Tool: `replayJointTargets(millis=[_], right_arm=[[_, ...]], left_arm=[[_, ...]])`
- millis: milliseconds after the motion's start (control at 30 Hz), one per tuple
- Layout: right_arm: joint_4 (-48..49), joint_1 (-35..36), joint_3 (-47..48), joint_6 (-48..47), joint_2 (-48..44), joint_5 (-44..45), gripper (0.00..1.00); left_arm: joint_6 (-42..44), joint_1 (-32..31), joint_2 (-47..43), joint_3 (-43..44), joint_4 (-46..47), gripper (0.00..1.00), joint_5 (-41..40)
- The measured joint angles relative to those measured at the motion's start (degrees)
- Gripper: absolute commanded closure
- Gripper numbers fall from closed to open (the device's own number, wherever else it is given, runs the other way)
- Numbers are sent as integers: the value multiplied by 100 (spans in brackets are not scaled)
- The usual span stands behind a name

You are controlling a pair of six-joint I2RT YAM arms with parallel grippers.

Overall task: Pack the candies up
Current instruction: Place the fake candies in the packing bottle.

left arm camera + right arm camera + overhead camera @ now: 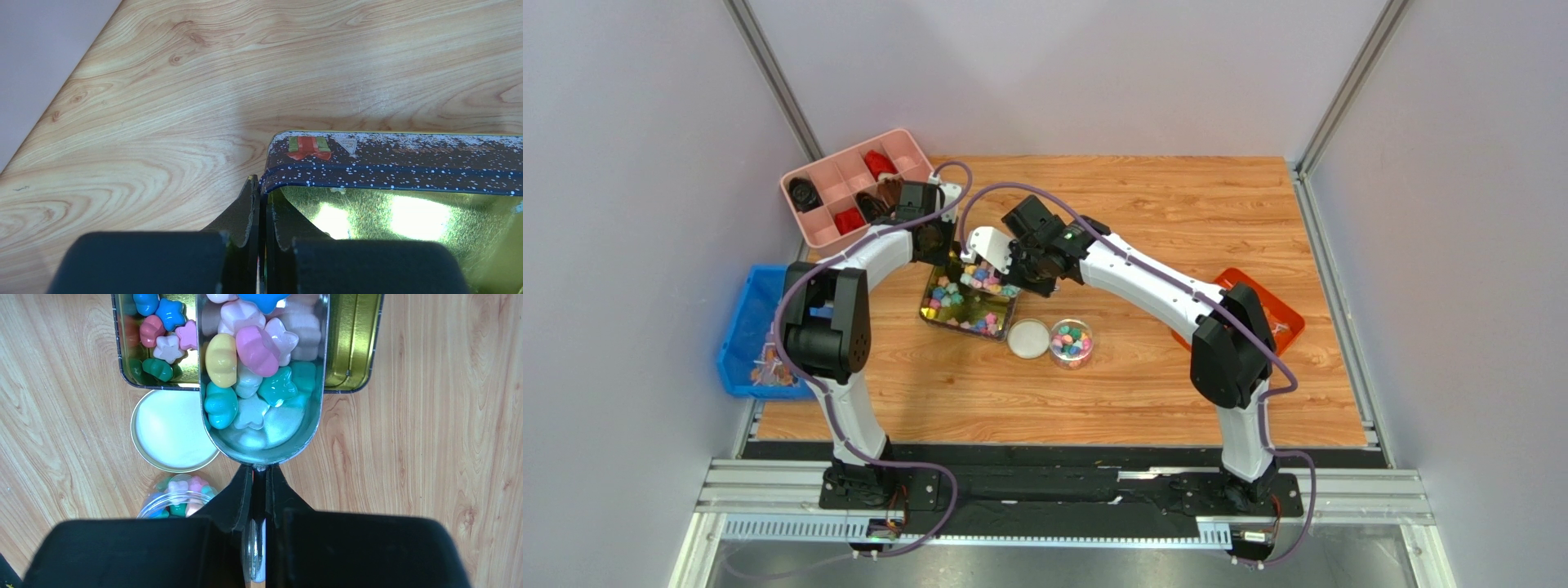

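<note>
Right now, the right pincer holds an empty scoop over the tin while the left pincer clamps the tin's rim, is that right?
Not quite: the scoop is not empty. The right wrist view shows it loaded with pastel candies. The rest stands: the right pincer holds it over the tin, and the left pincer clamps the tin's rim.

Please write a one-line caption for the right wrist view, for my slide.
Shut jaws hold a scoop of pastel candies half over the tin, near a white lid and jar.
</note>
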Motion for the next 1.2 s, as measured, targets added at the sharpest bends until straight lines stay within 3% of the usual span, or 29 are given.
replayJointTargets(millis=[667, 1200], right_arm=[[0, -533, -275, 105, -780, -481, 100], [-243, -804, -2002, -317, -2306, -127, 100]], left_arm=[[0, 0, 0, 0, 0, 100, 0], [0, 0, 2, 44, -35, 100, -22]])
